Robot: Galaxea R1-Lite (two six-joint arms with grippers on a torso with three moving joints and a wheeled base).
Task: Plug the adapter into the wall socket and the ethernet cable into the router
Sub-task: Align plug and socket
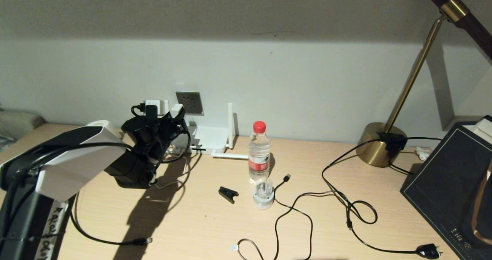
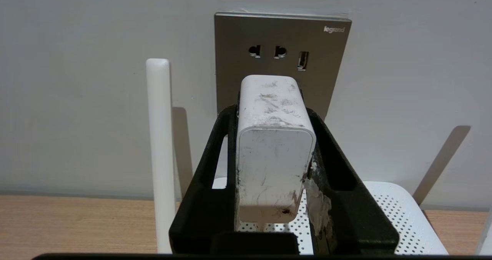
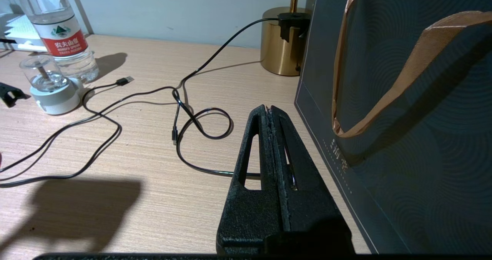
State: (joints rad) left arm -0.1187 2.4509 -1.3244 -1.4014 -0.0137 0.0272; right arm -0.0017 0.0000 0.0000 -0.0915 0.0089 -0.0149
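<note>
My left gripper [image 2: 271,115] is shut on the adapter [image 2: 273,152], a scuffed white box held between the black fingers [image 2: 203,206]. Its far end points at the lower half of the grey wall socket [image 2: 282,40]; the prongs are hidden, so contact cannot be told. In the head view the adapter [image 1: 177,110] sits just left of the wall socket [image 1: 189,102]. Below lies the white router [image 1: 209,139] with its perforated top [image 2: 388,217] and an upright antenna [image 2: 158,144]. The ethernet cable [image 1: 143,240] lies on the desk at front left. My right gripper [image 3: 269,109] is shut and empty, low over the desk.
A water bottle [image 1: 258,152], a small clear-domed gadget [image 1: 263,194] and a black clip [image 1: 228,194] stand mid-desk. Thin black cords [image 1: 296,206] loop across the desk to a black plug [image 1: 428,250]. A brass lamp base [image 1: 380,144] and a dark paper bag [image 3: 403,117] are on the right.
</note>
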